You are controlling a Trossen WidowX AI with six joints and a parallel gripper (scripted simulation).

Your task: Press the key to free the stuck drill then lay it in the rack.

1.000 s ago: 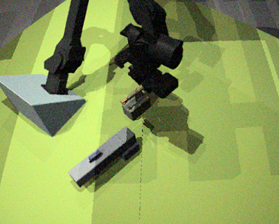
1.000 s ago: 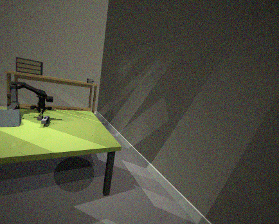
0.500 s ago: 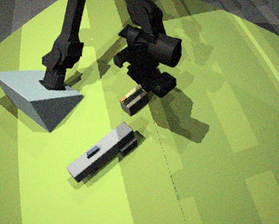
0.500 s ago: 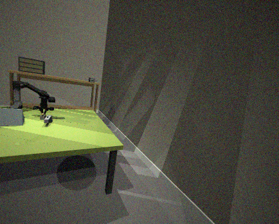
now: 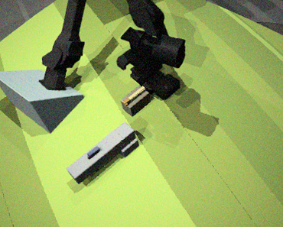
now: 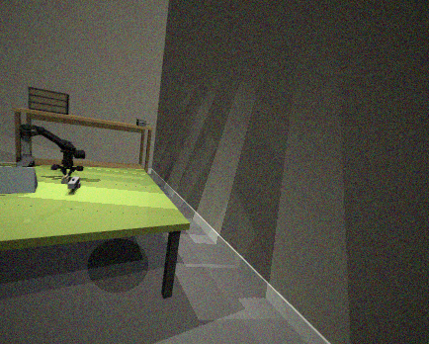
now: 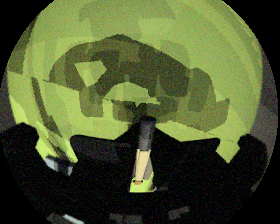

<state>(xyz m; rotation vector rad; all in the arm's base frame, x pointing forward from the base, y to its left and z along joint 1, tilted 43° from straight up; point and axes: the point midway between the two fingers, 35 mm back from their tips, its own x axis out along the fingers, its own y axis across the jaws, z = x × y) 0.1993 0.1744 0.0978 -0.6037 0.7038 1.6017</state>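
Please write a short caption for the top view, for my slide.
The tool holds the drill over the small rack, beside the grey block with its key.

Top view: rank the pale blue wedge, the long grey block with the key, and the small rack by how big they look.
1. Pale blue wedge, though it lies farther back.
2. Long grey block.
3. Small rack, partly hidden by the pincer.

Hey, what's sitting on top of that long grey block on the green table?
A small dark blue key sits on top of the long grey block, nearer its left end. What is inside the block is covered.
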